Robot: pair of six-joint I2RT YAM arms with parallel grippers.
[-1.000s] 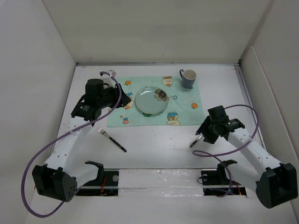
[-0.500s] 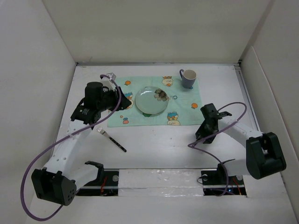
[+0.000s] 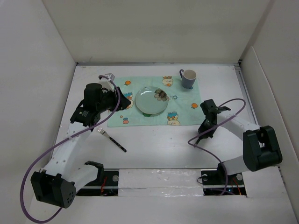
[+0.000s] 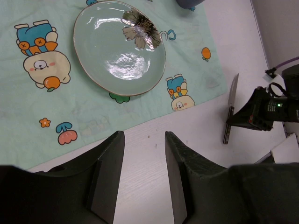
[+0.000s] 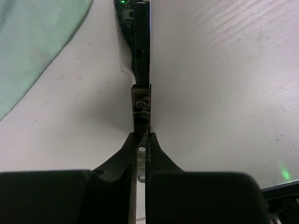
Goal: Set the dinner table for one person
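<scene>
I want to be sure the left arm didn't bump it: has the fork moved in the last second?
No. The fork lies at the same spot and the same slant, just off the near left corner of the placemat.

the dinner table point(image 3: 159, 145) is a large, flat, matte white rectangular tabletop, plain and unmarked. it lies level and fills the floor of the enclosure, bounded by upright white walls point(image 3: 154, 32) at its left, far and right sides. up close in the right wrist view, its surface shows fine grain lines and a few small dark specks.
</scene>
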